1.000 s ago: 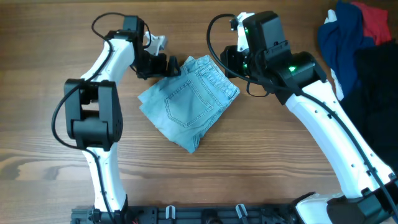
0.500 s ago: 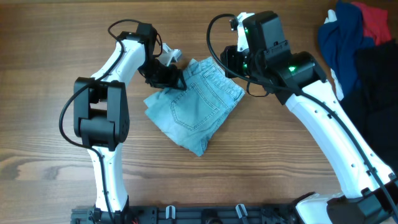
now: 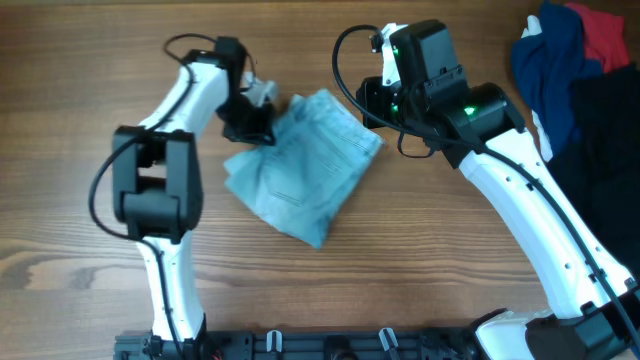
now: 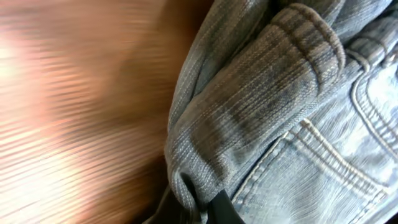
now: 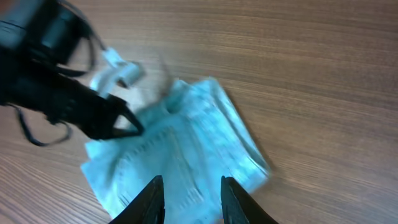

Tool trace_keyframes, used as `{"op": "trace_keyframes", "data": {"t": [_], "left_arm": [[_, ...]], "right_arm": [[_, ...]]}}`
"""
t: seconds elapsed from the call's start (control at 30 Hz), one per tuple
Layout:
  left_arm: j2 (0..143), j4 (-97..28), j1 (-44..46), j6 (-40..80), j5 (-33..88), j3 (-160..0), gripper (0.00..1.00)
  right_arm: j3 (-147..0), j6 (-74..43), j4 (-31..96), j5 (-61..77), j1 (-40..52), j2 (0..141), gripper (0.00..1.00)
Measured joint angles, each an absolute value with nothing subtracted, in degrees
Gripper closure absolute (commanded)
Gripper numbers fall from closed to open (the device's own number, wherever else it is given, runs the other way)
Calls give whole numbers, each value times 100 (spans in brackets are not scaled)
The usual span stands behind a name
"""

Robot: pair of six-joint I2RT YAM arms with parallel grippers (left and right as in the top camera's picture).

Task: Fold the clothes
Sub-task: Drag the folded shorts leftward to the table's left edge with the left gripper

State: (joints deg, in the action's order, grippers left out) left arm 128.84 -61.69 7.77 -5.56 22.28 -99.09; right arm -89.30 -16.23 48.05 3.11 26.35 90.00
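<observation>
Light-blue faded denim shorts [image 3: 305,165] sit mid-frame, their upper-left edge pinched by the left gripper [image 4: 199,202]. The right gripper [image 5: 189,198] hovers spread, empty; pull slowly, keeping layers aligned.

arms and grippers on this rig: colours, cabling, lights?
Left arm and right arm: white links, boxy black joint housings, a looped black cable near each wrist. Green lights on the right arm's wrist. Left gripper and right gripper have black fingers; the left carries a white piece.
</observation>
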Motion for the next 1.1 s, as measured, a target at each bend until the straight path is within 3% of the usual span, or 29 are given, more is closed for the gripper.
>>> {"op": "trace_keyframes", "data": {"t": [0.5, 0.93, 1.03, 1.07, 1.1], "left_arm": [[11419, -5496, -2095, 134, 617, -9896, 96], [11620, -4434, -2827, 279, 451, -9896, 92], [11620, -4327, -2869, 276, 429, -9896, 85], [11620, -4307, -2871, 276, 414, -9896, 77], [11620, -4272, -2880, 276, 392, -9896, 49]], "right_arm": [[-8930, -1623, 4851, 272, 2635, 9000, 70], [-8930, -1623, 4884, 270, 2635, 9000, 70], [-8930, -1623, 4884, 270, 2635, 9000, 70], [-8930, -1625, 4884, 270, 2635, 9000, 70], [-8930, -1623, 4884, 270, 2635, 9000, 70]]}}
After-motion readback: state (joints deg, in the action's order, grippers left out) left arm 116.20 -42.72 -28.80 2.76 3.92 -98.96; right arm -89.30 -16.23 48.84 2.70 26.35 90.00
